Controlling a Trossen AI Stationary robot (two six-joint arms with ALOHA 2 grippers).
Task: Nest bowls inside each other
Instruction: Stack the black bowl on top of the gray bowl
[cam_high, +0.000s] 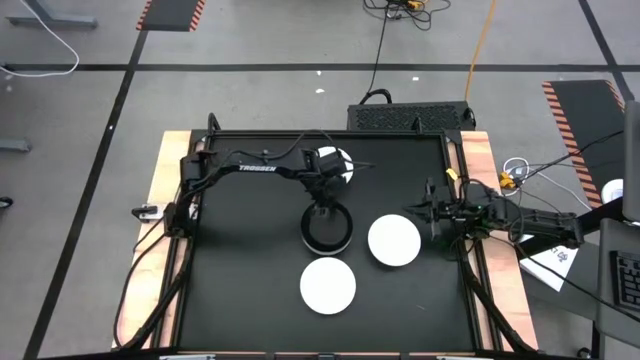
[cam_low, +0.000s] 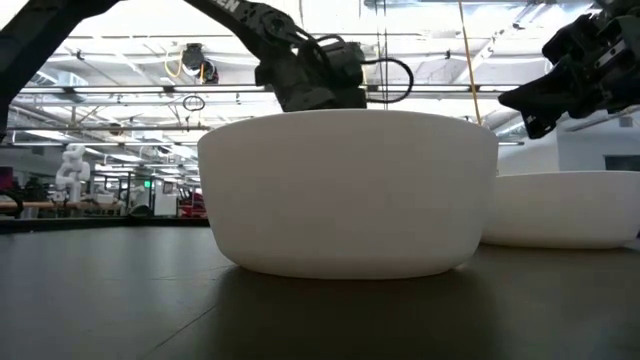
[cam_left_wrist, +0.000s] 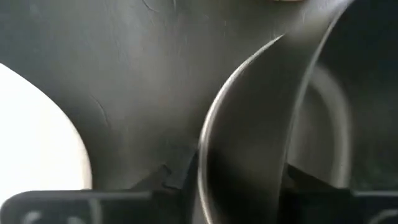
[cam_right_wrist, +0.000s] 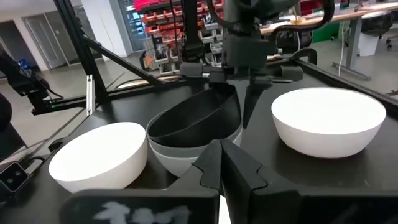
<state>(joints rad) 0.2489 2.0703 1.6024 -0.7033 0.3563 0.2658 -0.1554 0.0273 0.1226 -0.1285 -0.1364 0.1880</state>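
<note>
Black tabletop (cam_high: 240, 300), wood border. On it: white bowl (cam_high: 328, 285) nr front edge, centre; white bowl (cam_high: 394, 241) twd right edge; white bowl nr back edge; stacked bowls (cam_high: 327, 229) mid-table.

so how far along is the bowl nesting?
Partly done. A black bowl sits tilted in a pale bowl, the left gripper at its rim, apparently still seating it. Three white bowls remain loose on the table. The right gripper waits beside them.

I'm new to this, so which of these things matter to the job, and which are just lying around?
Job: black bowl, tilted in left fingers over pale bowl; front white bowl; right-hand white bowl; back white bowl.
Lying about: floor cables; papers.
</note>
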